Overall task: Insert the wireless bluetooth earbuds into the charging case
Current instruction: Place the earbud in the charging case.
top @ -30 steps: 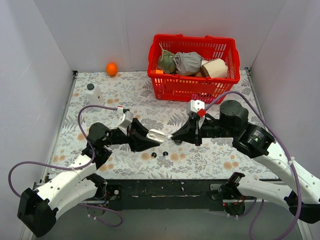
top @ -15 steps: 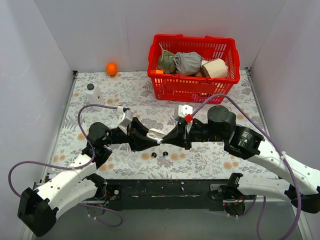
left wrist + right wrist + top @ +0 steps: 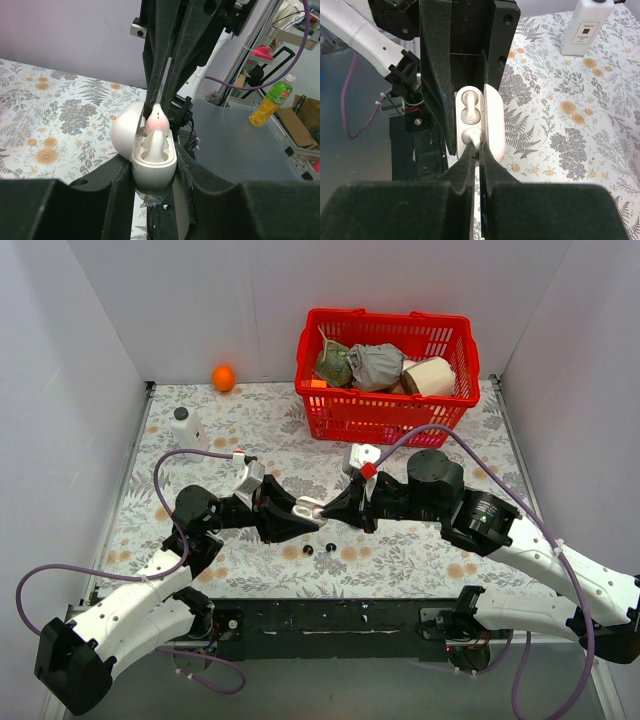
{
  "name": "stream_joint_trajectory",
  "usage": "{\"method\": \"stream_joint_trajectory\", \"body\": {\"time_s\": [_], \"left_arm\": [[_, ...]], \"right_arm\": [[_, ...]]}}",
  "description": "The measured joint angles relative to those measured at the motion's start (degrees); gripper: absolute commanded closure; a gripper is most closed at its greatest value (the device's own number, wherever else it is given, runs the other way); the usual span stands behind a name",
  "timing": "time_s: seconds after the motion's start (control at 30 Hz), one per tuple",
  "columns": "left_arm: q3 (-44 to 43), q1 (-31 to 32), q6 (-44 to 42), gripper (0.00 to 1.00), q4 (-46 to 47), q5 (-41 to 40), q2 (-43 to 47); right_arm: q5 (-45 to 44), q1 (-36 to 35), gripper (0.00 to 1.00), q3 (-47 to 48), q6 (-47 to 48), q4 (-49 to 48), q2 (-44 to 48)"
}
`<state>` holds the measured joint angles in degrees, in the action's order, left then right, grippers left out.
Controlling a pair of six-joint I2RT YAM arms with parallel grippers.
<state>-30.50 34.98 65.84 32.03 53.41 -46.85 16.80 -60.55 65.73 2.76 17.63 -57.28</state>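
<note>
Left arm (image 3: 130, 605) and right arm (image 3: 530, 550) reach inward, jaws closed, tips nearly meeting.

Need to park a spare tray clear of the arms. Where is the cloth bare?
Bare: the back-left stretch between orange ball, white bottle and red basket; also a patch in front of the right arm. Crowded: mid-table, where left gripper holds the charging case, right gripper an earbud, black beads nearby.

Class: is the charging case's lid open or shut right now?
Open. The charging case has its lid swung back to one side, leaving its inside exposed.
</note>
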Motion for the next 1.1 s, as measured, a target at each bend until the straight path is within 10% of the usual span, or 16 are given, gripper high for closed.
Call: {"method": "stream_joint_trajectory", "body": {"time_s": [0.87, 1.1], "left_arm": [[0.0, 0.0, -1.5, 1.00, -1.8, -1.8, 0.5], [0.1, 0.0, -1.7, 1.00, -1.6, -3.2, 1.1]], "right_arm": [[-4.5, -2.1, 0.98, -0.7, 0.0, -0.2, 0.0], [-5.6, -2.8, 0.76, -0.8, -0.5, -0.7, -0.1]]}}
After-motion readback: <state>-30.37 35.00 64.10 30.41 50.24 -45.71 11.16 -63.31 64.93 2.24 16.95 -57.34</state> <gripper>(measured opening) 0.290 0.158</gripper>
